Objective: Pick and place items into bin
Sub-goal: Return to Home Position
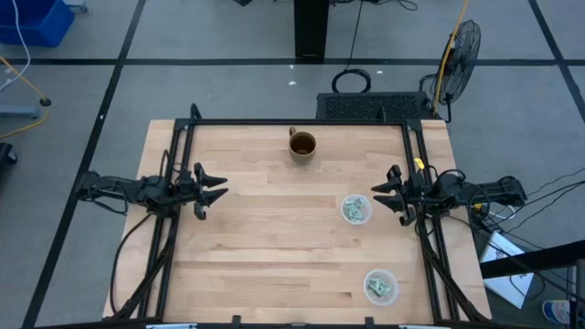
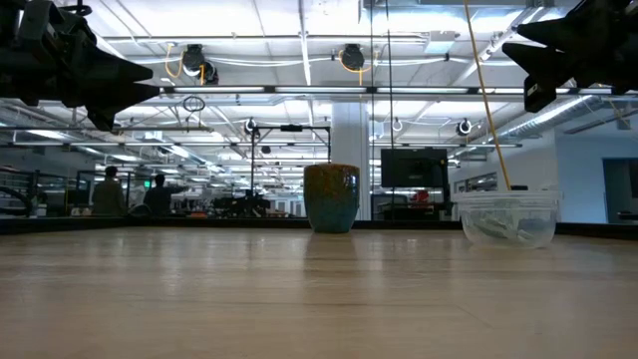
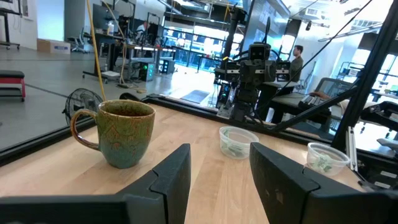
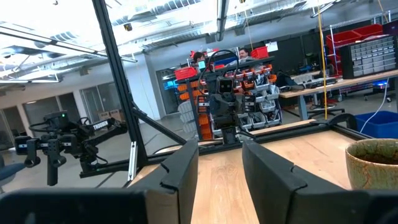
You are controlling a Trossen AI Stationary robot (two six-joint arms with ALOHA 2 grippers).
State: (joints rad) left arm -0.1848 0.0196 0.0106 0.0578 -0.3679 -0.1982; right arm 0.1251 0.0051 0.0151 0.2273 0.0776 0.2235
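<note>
Two clear plastic cups stand on their bases on the table, one near the right arm (image 1: pixel 356 209) and one by the near right corner (image 1: pixel 380 286). Both hold small pale green wrapped pieces (image 1: pixel 355 211) (image 1: pixel 379 289); they also show in the left wrist view as the nearer cup (image 3: pixel 237 141) and the farther cup (image 3: pixel 326 158). My left gripper (image 1: pixel 218 188) hovers open at the table's left side, above the wood. My right gripper (image 1: pixel 379 194) hovers open at the right side, just beyond the first cup. Neither touches anything.
A brown and teal mug (image 1: pixel 303 145) stands upright near the far edge, also seen in the low view as the mug (image 2: pixel 331 197). A black frame (image 1: pixel 302 122) borders the table's far and side edges. People stand in the room beyond the table.
</note>
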